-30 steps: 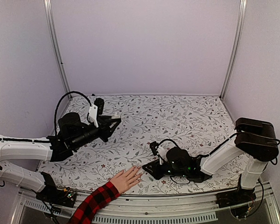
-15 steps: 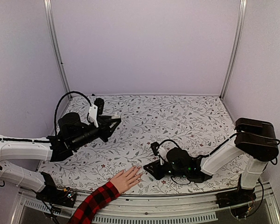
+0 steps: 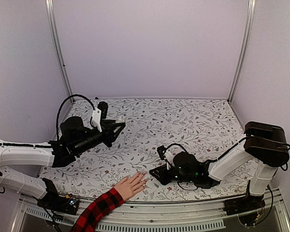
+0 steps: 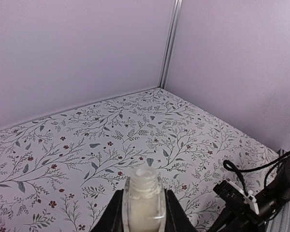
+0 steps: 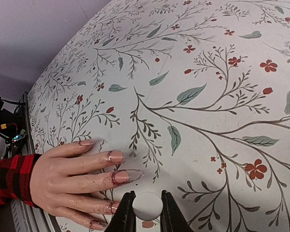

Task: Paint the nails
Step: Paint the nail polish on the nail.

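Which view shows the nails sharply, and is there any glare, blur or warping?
Right wrist: nails sharp with glossy highlights, tablecloth pattern curved by the lens, cap up close soft. Top external: even light, nails too small to judge. Left wrist: bottle up close slightly soft.

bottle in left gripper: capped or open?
Open. The bottle shows a bare threaded neck, no cap, clamped in the left gripper. The right gripper holds a white cap.
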